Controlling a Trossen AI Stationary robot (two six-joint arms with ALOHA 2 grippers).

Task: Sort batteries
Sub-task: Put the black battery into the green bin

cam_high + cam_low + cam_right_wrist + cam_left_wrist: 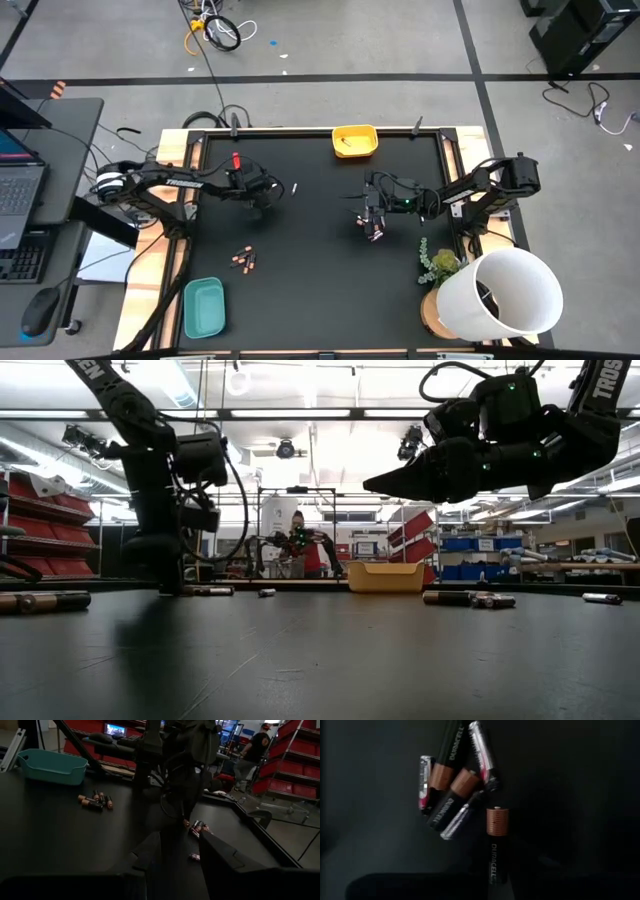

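Note:
My left gripper (262,200) points steeply down at a cluster of batteries (460,795), its tip low at the table (168,575). In the left wrist view one copper-and-black battery (495,845) runs from the cluster into the dark at the picture's bottom. My right gripper (368,208) hangs level above the table's middle right, open (180,845), with nothing between its fingers. A few batteries (376,232) lie on the table below it. Several copper-and-black batteries (243,260) lie at the near left. A single pale battery (295,187) lies beyond the left gripper.
A yellow tray (354,140) stands at the far edge's middle and a teal tray (203,305) at the near left corner. A white tube (505,290) and a small plant (440,262) stand at the near right. A person stands in the room behind (298,525).

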